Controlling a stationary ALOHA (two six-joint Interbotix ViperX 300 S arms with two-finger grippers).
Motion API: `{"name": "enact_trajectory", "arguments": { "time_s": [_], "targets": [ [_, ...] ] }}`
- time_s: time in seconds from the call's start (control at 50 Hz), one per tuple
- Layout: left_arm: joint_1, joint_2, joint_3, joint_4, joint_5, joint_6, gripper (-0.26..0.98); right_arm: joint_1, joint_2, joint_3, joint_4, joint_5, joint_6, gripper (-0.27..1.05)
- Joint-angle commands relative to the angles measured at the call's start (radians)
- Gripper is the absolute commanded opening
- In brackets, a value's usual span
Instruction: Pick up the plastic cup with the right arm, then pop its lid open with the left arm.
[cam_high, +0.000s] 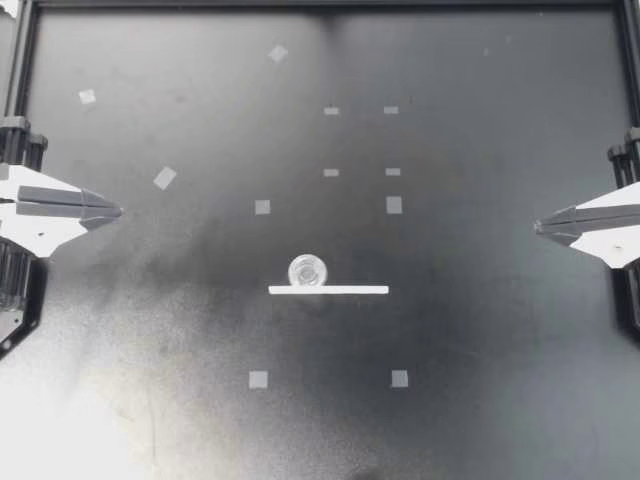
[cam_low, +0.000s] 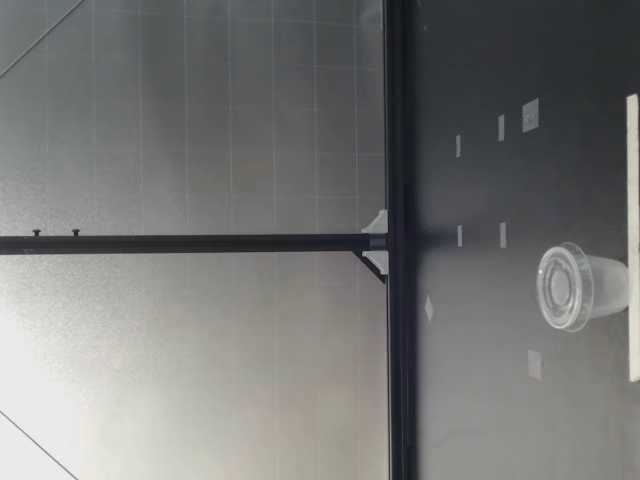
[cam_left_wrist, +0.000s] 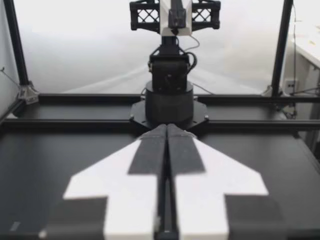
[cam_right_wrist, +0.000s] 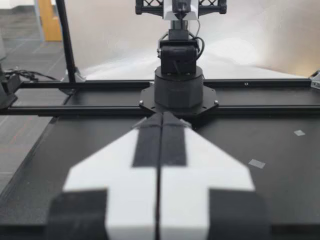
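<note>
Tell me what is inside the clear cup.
The clear cup looks empty: only the dark table shows through its walls. Whether a lid covers it cannot be told.

Both arms parked at the table's sides, a cup alone in the middle.

My left gripper and my right gripper point inward from opposite edges of the dark table, each with its fingers pressed together to a tip, both well apart from the small clear cup. The cup stands right at the edge of a white strip, toward its left end, with pale tape squares scattered around.
</note>
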Motion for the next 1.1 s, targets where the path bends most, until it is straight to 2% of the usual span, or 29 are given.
{"name": "enact_trajectory", "arguments": {
  "time_s": [0.0,0.06,0.12,0.22,0.36,0.46,0.58,0.7,0.8,0.92,1.08],
  "targets": [
    [0.009,-0.005,0.032,-0.003,0.000,0.012,0.04,-0.008,0.008,-0.002,-0.005,-0.011,-0.002,-0.04],
    [0.009,-0.006,0.048,-0.006,0.002,0.003,-0.07,-0.008,0.008,0.012,-0.005,-0.014,0.000,-0.10],
    [0.011,0.002,0.043,-0.012,0.003,0.003,-0.11,-0.008,0.017,0.026,0.000,-0.015,0.006,-0.11],
    [0.012,0.048,-0.012,-0.029,0.021,0.011,-0.11,-0.008,0.061,0.015,0.000,-0.018,0.021,-0.11],
    [0.020,0.206,-0.129,-0.032,0.201,0.003,-0.11,-0.006,0.209,-0.021,0.000,-0.046,0.055,-0.11],
    [0.020,0.319,-0.164,-0.034,0.204,-0.002,-0.11,-0.008,0.325,-0.023,0.000,-0.112,0.077,-0.07],
    [0.020,0.430,-0.166,-0.048,0.130,-0.009,-0.11,-0.006,0.474,-0.023,0.000,-0.241,0.138,0.11],
    [0.020,0.549,-0.153,-0.048,0.020,-0.020,-0.11,-0.008,0.635,-0.038,0.000,-0.339,0.167,0.42],
    [0.020,0.653,-0.167,-0.048,-0.037,-0.035,-0.11,-0.008,0.759,-0.078,-0.002,-0.373,0.172,0.60],
    [0.020,0.769,-0.196,-0.048,-0.077,-0.044,-0.12,-0.008,0.894,-0.144,0.000,-0.373,0.170,0.65],
    [0.017,0.876,-0.249,-0.046,-0.086,-0.069,-0.12,-0.012,1.034,-0.216,0.002,-0.362,0.170,0.65]
  ]
}}
